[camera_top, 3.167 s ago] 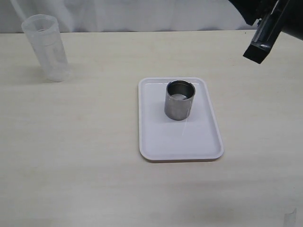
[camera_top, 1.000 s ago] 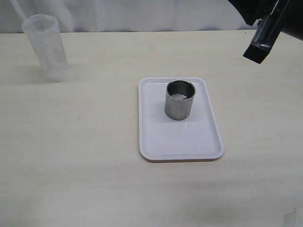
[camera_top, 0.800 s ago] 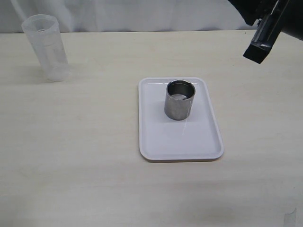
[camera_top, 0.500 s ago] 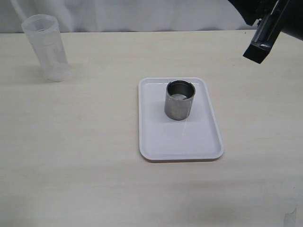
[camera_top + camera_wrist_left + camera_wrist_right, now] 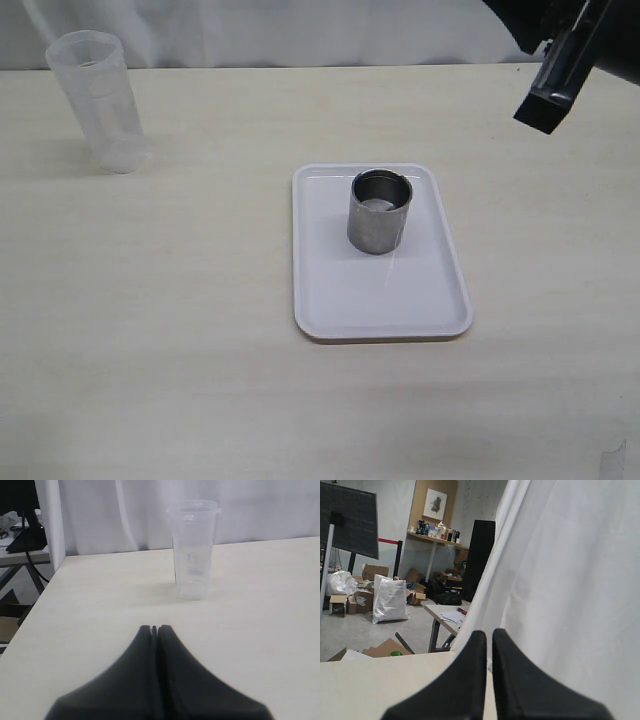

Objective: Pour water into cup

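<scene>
The steel cup [image 5: 380,212] stands upright on a white tray [image 5: 330,290] mid-table. A translucent plastic beaker [image 5: 97,100] stands at the far left; it also shows in the left wrist view [image 5: 193,547], upright and well beyond my left gripper [image 5: 154,628], which is shut and empty. I cannot make out the water. The left gripper is out of the exterior view. My right gripper [image 5: 489,632] is shut and empty; it hangs high at the top right of the exterior view [image 5: 548,100], far from the cup and pointing at the curtain.
A white curtain [image 5: 300,30] runs behind the table. The table's left edge [image 5: 35,605] shows in the left wrist view, with a desk and cables beyond it. Boxes and room clutter show in the right wrist view.
</scene>
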Robot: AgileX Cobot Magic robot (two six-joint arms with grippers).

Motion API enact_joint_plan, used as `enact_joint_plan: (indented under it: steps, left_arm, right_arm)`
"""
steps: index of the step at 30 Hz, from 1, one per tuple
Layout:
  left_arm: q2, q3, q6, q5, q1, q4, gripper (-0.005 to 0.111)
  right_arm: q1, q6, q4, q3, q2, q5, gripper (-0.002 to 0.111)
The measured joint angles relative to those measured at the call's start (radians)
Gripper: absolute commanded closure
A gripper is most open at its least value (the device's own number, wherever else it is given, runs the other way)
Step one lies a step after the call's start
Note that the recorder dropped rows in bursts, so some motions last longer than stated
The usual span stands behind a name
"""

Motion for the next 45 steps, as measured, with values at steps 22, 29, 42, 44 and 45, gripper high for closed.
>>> enact_joint_plan:
  steps: [22,29,42,44,45]
  left_arm:
    - [0.000,0.000,0.000,0.002,0.000,0.000,0.107]
    - [0.000,0.000,0.000,0.002,0.000,0.000,0.107]
    - [0.000,0.000,0.000,0.002,0.000,0.000,0.107]
    - [0.000,0.000,0.000,0.002,0.000,0.000,0.107]
    - [0.000,0.000,0.000,0.002,0.000,0.000,0.107]
  right_arm:
    - [0.054,-0.565,0.755,0.363,-0.502,0.187,0.104]
    - [0.054,-0.664,0.888,0.500,-0.769,0.298,0.104]
    - [0.054,-0.810,1.049,0.706,-1.153,0.451,0.104]
    - [0.054,-0.823,1.053,0.706,-1.183,0.520,0.104]
    - [0.054,-0.825,1.053,0.706,-1.201,0.562,0.104]
